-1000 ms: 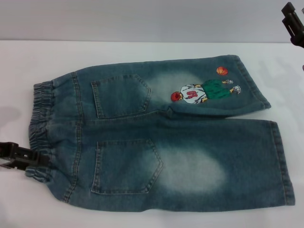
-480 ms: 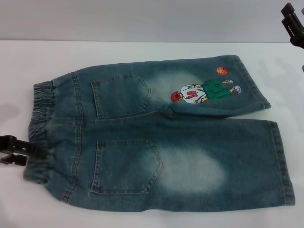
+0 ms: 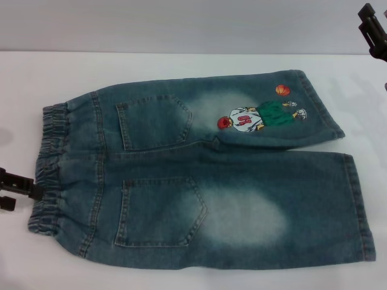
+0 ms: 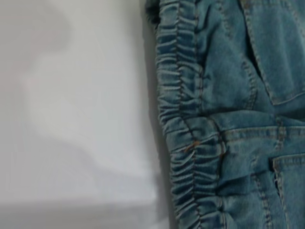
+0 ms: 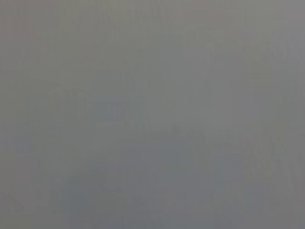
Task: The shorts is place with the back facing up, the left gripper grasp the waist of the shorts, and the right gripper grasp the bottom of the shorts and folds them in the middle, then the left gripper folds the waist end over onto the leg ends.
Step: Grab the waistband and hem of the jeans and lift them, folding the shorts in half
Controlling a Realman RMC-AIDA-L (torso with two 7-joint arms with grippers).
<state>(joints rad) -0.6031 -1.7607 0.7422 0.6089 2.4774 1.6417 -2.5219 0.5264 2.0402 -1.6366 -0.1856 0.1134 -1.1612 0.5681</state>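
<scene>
The denim shorts [image 3: 199, 175] lie flat with the back up, both back pockets showing. The elastic waist [image 3: 49, 166] points left and the leg ends [image 3: 357, 205] point right. The far leg carries a cartoon basketball print [image 3: 260, 115]. My left gripper [image 3: 25, 196] sits low at the left edge of the head view, open, its upper finger just at the waistband's edge. The left wrist view shows the gathered waist [image 4: 186, 119] beside bare table. My right gripper [image 3: 363, 18] hangs parked at the top right, open, well clear of the cloth. The right wrist view shows only plain grey.
The white table [image 3: 181, 66] runs all round the shorts, with a grey wall behind it. The far leg's hem [image 3: 323, 103] lies skewed and a little apart from the near leg.
My left gripper has drawn back to the left, off the waistband towards the picture's edge. The near waist corner shifted slightly left and down. The right arm has not moved.
</scene>
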